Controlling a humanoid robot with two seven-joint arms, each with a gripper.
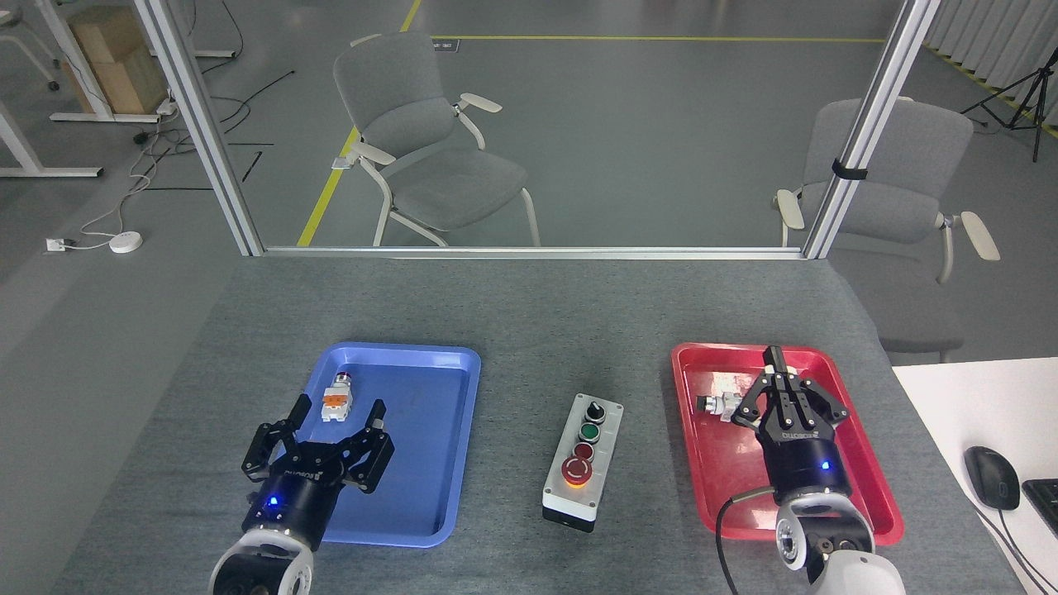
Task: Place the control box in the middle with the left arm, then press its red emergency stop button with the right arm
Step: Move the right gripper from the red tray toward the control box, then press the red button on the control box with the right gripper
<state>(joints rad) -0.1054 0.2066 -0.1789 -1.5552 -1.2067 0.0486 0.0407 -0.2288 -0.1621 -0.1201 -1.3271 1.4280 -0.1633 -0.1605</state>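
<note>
**Control box set between trays, stop button awaits the right arm**

The control box (582, 461) stands on the bare grey cloth of the middle (562, 330), between the blue tray (430, 364) on the left and the red tray (702, 496) on the right, touching neither. It lies lengthwise, slightly angled, with its black knob at the far end and the red emergency stop button (576, 470) at the near end, facing up and unobstructed. The left gripper (337, 420) hovers over the near part of the blue tray, well apart from the box, fingers spread and holding nothing; the placing step looks finished. The right gripper (772, 360) hangs over the red tray with its fingertips drawn together to a point and nothing between them, a posture that would suit pressing with a narrow tip. It is not yet above the button; the move ahead appears to be a shift left and nearer, then straight down. A small push-button part (335, 399) sits in the blue tray, another (717, 404) in the red.
</note>
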